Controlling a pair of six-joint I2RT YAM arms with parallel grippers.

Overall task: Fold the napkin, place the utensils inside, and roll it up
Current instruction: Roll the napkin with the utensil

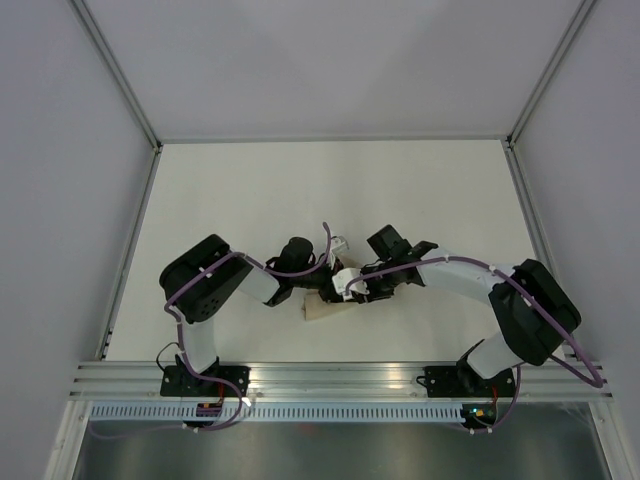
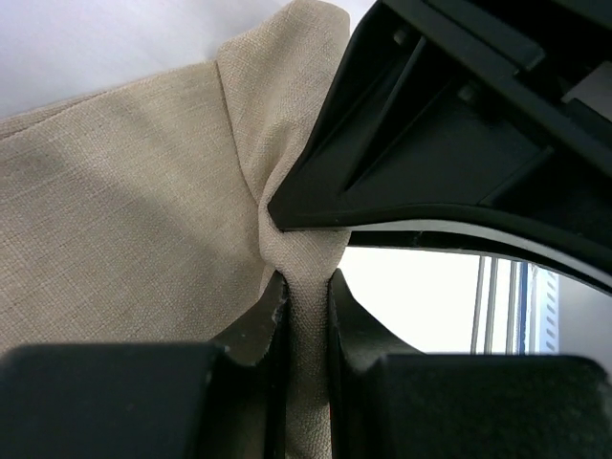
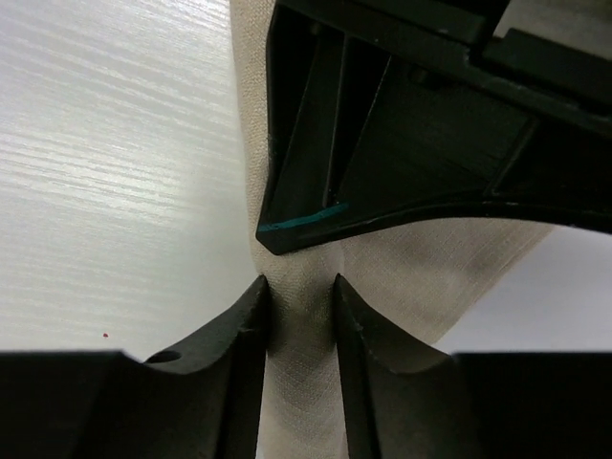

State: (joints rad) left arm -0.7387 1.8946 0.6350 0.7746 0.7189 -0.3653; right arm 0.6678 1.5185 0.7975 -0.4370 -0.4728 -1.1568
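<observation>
Beige-tan woven cloth napkin point(image 1: 322, 309), bunched on the white table point(image 1: 250, 190), at 6 o'clock from its centre.
Left gripper point(image 2: 308, 287) pinches a raised fold; right gripper point(image 3: 298, 292) pinches the cloth likewise.

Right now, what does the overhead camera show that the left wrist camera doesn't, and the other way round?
Only overhead: the whole white table, with the left arm and right arm meeting over the napkin.
Only the left wrist: the left fingers pinching a bunched fold, the cloth's weave, and a right finger pressing close above.
Both: the beige napkin, though overhead only a small part peeks out.
</observation>
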